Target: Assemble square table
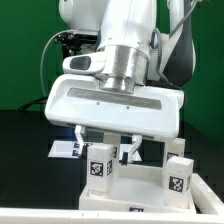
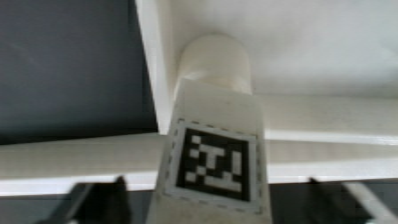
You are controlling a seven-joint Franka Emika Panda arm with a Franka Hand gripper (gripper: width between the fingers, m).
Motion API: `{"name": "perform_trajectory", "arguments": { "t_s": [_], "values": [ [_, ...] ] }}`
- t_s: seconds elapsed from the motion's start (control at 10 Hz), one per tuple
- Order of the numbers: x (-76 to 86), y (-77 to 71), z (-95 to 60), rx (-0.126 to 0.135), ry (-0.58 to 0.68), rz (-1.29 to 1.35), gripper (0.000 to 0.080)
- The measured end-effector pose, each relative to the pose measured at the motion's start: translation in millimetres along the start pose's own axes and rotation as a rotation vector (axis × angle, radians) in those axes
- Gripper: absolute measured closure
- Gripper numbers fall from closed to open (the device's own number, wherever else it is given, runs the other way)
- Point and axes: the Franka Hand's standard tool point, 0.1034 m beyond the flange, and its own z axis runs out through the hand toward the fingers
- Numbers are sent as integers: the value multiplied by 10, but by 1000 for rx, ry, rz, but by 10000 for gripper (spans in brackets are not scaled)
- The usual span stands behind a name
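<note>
The white square tabletop (image 1: 135, 195) lies low in the exterior view with white stubby legs standing upright on it. One tagged leg (image 1: 100, 165) stands on its left corner and another leg (image 1: 180, 175) on its right. My gripper (image 1: 108, 152) hangs straight over the left leg, with a finger (image 1: 82, 146) on each side of it. In the wrist view the leg (image 2: 217, 150) fills the middle, standing on the tabletop (image 2: 302, 60). My gripper (image 2: 222, 205) straddles it; a gap shows between each finger (image 2: 93, 200) and the leg, so it is open.
A flat white tagged piece (image 1: 63, 150) lies on the black table behind the tabletop, at the exterior view's left. A green wall stands behind. The arm's broad white hand (image 1: 115, 105) hides what lies behind the legs.
</note>
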Motion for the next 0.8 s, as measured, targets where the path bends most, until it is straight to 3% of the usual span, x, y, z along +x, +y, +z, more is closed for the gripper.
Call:
{"name": "perform_trajectory", "arguments": {
  "t_s": [0.4,0.6,0.8],
  "values": [
    [22,-8,-21,8,-50,12,153],
    [193,-14,-124,28,-79,36,151],
    [186,-22,-148,49,-254,71,151]
  ]
}}
